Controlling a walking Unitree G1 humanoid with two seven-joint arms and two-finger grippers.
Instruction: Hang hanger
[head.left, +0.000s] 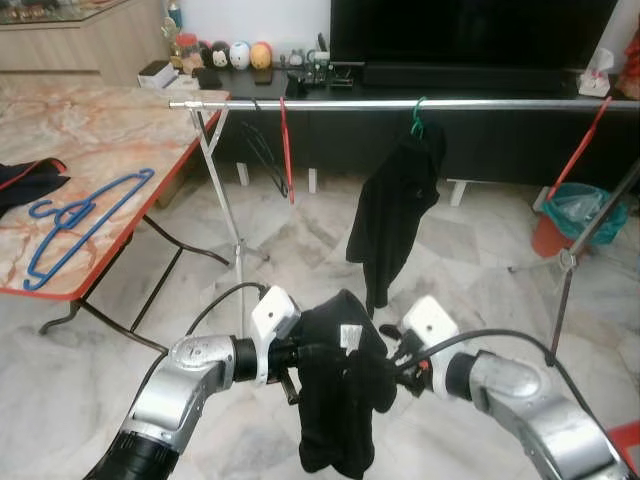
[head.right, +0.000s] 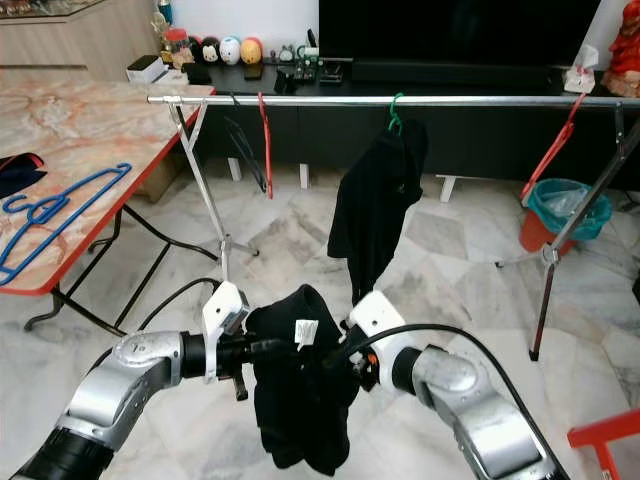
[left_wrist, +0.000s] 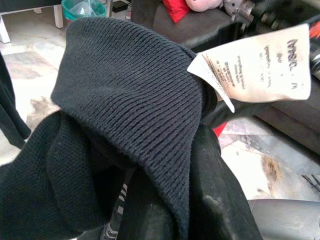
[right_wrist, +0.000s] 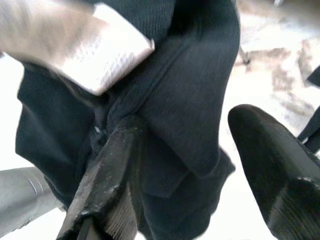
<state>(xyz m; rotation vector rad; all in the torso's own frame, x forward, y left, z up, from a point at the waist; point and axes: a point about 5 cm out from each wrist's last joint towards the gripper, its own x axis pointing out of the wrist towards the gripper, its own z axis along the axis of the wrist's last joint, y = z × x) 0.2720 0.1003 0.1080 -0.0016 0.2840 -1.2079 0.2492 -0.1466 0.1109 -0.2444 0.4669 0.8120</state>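
A black knit garment (head.left: 335, 400) with a white label (left_wrist: 260, 67) hangs in front of me between both grippers. My left gripper (head.left: 300, 355) is shut on its top fold; the knit drapes over the fingers (left_wrist: 215, 210). My right gripper (right_wrist: 195, 165) is open, with the cloth lying against one finger (right_wrist: 110, 190) and apart from the other. No hanger can be made out inside the cloth. Ahead runs a silver clothes rail (head.left: 480, 103). It carries a green hanger (head.left: 418, 118) with a black garment (head.left: 390, 220), a red hanger (head.left: 286, 150) and a black hanger (head.left: 262, 155).
Another red hanger (head.left: 590, 135) hangs at the rail's right end above a teal-lined bin (head.left: 580, 210). On my left, a marble-topped table (head.left: 100, 130) with a blue hanger (head.left: 85, 215) and dark cloth (head.left: 25, 180). A dark TV cabinet (head.left: 480, 140) stands behind the rail.
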